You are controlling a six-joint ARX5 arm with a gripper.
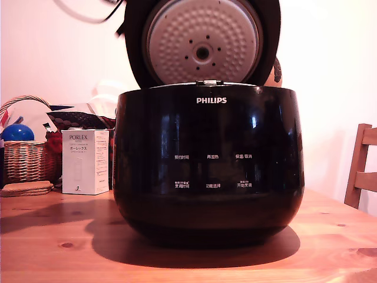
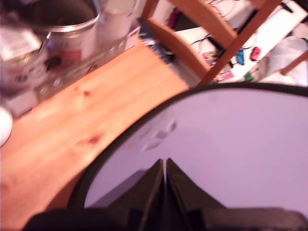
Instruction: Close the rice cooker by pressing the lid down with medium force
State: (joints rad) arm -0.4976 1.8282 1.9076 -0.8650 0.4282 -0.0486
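the large glossy black rounded rice cooker point(image 1: 207, 165) with white "philips" lettering stands in the middle of the wooden table point(image 1: 47, 247). its round glossy black lid point(image 1: 202, 41), with a dimpled silvery inner plate and central vent hole, stands raised behind the cooker's rim, hinged at the back, so the pot is not yet closed.

in the wrist view the gripper point(image 2: 164, 166) shows as two dark fingers drawn together to a point with only a hairline seam between them, holding nothing; they sit right at the lid's smooth outer face, which glares pale there, though actual contact cannot be confirmed.

the lid looks stiff and hard, moderately weighty, swinging only about its hinge. its polished surface is likely slippery, so closed fingertips could skid. there is nothing to grasp; a push on the broad outer face, away from the hinge, seems best, firm enough to latch it.

beside the cooker, on the exterior view's left, are a white porlex box point(image 1: 85, 161) and a woven wicker basket point(image 1: 26, 159).
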